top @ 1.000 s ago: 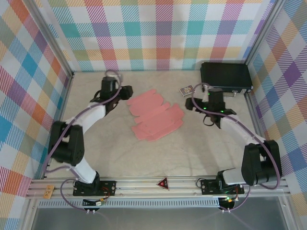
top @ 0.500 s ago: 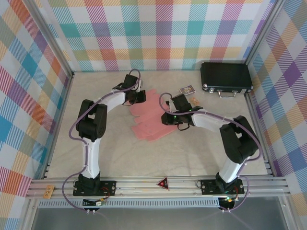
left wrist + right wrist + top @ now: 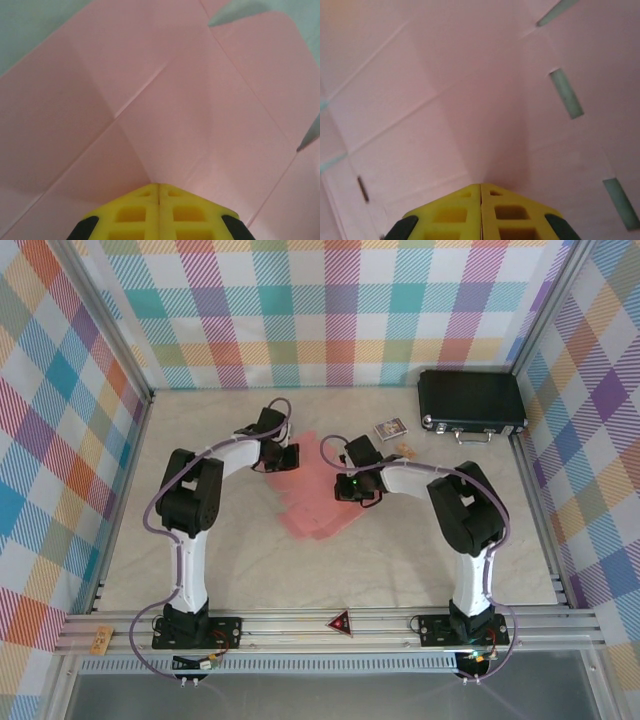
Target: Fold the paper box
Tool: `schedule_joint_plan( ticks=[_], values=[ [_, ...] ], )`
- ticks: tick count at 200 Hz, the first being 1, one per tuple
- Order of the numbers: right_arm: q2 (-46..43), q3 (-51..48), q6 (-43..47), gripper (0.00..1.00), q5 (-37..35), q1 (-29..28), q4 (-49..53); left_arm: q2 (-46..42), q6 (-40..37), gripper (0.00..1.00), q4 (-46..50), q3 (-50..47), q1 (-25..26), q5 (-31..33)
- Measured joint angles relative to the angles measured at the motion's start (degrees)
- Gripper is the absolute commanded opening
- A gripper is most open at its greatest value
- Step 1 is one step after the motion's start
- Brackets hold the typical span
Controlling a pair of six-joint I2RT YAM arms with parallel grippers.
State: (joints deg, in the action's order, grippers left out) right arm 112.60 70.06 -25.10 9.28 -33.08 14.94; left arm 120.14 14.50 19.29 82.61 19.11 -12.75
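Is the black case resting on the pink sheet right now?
No, the black case sits in the far right corner, well apart from the paper box.

Left arm [image 3: 190,500] stretched far forward, elbow bent, forearm angling inward; left gripper [image 3: 281,456] down low, yellow fingers [image 3: 132,215] pressed flush, pressing on paper box [image 3: 312,510]; right arm [image 3: 465,510] also extended, forearm swung left toward centre; right gripper [image 3: 344,486] shut, pressing on same sheet, tips meeting; both grippers near each other, not touching

Bare tabletop [image 3: 300,570] at near edge; paper box [image 3: 315,505] mid-table, black case [image 3: 471,400] far right.
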Motion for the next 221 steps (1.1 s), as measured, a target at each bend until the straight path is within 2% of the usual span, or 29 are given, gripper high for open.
schedule_joint_plan(
  ticks=[31, 64, 106, 148, 179, 221],
  values=[
    [3.63, 6.19, 2.03, 0.11, -1.81, 0.02, 3.23, -7.63, 3.15, 0.00, 0.04, -10.16, 0.04, 3.06],
    [8.94, 14.73, 3.98, 0.14, -3.08, 0.39, 5.68, -15.39, 8.55, 0.09, -0.63, -20.50, 2.03, 3.21],
    [17.57, 28.72, 6.36, 0.15, -2.25, 0.98, 9.03, -19.28, 16.26, 0.16, -7.78, -28.11, 6.73, -2.38],
    [18.73, 32.63, 7.34, 0.19, -1.09, 0.96, 11.96, -20.20, 18.75, 0.34, -9.70, -27.87, 7.48, -4.37],
    [14.56, 28.79, 7.37, 0.19, -1.81, 0.96, 12.57, -20.79, 16.02, 0.33, -6.32, -21.68, 6.91, -1.81],
    [5.68, 19.30, 5.62, 0.17, -4.57, 1.60, 11.87, -17.49, 8.07, 0.20, -3.52, -13.64, 5.09, 1.57]
  ],
)
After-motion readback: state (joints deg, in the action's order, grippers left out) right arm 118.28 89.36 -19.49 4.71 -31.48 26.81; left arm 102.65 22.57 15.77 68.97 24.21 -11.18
